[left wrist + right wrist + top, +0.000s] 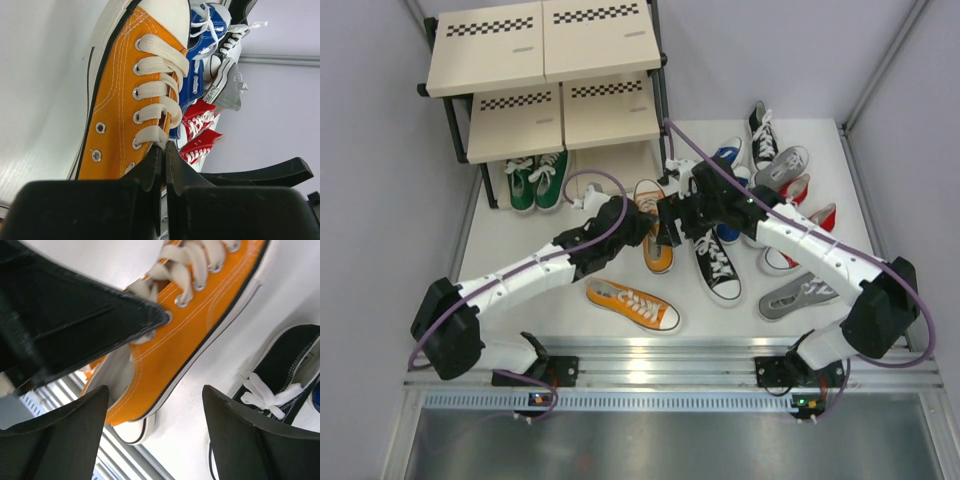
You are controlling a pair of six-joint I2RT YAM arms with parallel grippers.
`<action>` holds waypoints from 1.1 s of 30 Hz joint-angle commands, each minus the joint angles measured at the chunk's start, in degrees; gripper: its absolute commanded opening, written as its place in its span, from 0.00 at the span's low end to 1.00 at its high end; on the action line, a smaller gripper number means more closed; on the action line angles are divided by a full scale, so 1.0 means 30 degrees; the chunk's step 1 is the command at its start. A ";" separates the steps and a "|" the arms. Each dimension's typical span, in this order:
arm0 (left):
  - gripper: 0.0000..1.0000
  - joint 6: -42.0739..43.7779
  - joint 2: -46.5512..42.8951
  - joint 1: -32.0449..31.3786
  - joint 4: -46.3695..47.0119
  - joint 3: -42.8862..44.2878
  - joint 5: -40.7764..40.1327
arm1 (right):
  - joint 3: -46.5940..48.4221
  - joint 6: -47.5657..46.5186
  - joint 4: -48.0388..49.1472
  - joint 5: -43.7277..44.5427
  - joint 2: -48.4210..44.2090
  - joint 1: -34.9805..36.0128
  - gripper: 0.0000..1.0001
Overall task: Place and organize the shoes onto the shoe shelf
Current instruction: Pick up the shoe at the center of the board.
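Bracing the orange canvas sneaker [657, 255]
My left fingers [150, 170] are pinching its laces; my wide right fingers [240, 430] should be straddling its heel squarely.

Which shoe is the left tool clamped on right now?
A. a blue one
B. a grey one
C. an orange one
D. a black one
C: in the left wrist view the left tool is pinched shut on the lowest lace of the orange shoe.

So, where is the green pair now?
In the top view, the green pair stands side by side under the shoe shelf boards, upper left; an orange shoe is nearest, to its right.
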 commanded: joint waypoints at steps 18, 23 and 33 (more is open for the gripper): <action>0.00 -0.3587 -0.1853 -0.0978 0.2346 -0.1028 -0.2466 | 0.0319 -0.0193 0.1829 0.3472 0.2209 -0.0185 0.27; 0.00 -0.3617 -0.2410 -0.1007 0.2346 -0.1439 -0.2377 | 0.0347 -0.1742 0.2037 0.2126 0.2883 -0.0948 0.13; 0.00 -0.3939 -0.2792 -0.1007 0.2346 -0.1967 -0.2992 | 0.0259 -0.3388 0.2242 0.0480 0.3528 -0.0950 0.39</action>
